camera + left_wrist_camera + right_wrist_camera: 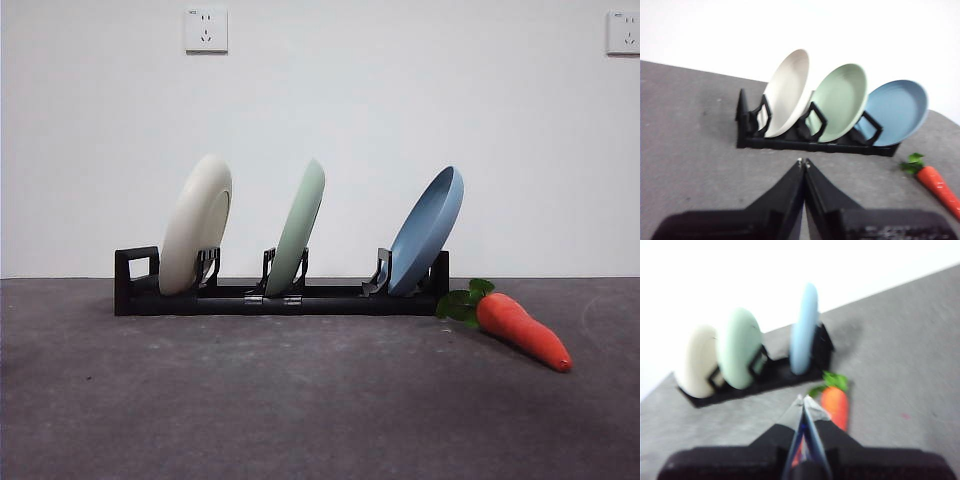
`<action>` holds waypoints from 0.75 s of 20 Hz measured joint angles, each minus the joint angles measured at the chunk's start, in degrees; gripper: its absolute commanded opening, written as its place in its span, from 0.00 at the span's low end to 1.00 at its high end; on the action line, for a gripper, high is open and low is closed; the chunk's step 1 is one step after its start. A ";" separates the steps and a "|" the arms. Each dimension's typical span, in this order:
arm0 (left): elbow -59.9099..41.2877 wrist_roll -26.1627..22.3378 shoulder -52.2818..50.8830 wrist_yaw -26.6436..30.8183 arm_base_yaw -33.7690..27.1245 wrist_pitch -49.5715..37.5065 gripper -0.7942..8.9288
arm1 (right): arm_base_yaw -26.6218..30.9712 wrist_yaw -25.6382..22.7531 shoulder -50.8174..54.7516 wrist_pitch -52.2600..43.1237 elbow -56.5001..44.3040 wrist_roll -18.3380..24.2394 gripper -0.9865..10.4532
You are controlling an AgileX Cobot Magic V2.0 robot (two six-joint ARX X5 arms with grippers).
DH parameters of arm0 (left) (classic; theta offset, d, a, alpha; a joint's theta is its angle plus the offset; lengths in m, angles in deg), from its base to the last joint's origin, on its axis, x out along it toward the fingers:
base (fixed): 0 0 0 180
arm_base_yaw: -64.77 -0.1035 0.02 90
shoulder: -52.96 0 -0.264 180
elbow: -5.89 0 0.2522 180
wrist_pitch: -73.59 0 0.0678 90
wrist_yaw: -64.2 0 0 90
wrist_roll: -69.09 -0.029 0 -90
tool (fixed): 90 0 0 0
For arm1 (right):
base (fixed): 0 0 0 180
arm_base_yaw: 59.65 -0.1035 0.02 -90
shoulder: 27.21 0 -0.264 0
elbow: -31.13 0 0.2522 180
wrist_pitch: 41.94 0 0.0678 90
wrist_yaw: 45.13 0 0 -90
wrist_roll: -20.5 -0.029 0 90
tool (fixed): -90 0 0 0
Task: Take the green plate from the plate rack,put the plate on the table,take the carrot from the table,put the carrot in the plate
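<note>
The green plate [299, 228] stands on edge in the middle slot of the black plate rack [330, 298], between a cream-white plate [196, 224] and a blue plate [427, 231]. The carrot [521, 329] lies on the table [300, 400] just right of the rack, leaves toward the rack. My left gripper [803, 162] is shut and empty, held back from the rack [790, 144] facing the green plate [839, 102]. My right gripper [803, 399] is shut and empty, held high and well back from the carrot [835, 405]. Neither arm shows in the front view.
Two wall sockets [206, 30] sit high on the white back wall. The rack's square loop [137, 265] is at its left end. The left wrist view shows the table's rounded far corner [950, 120] beyond the blue plate [900, 111].
</note>
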 measured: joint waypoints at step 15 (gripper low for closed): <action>25.55 -10.69 21.18 -20.94 0.00 23.96 0.08 | -0.68 7.91 -26.38 38.05 35.69 21.73 0.08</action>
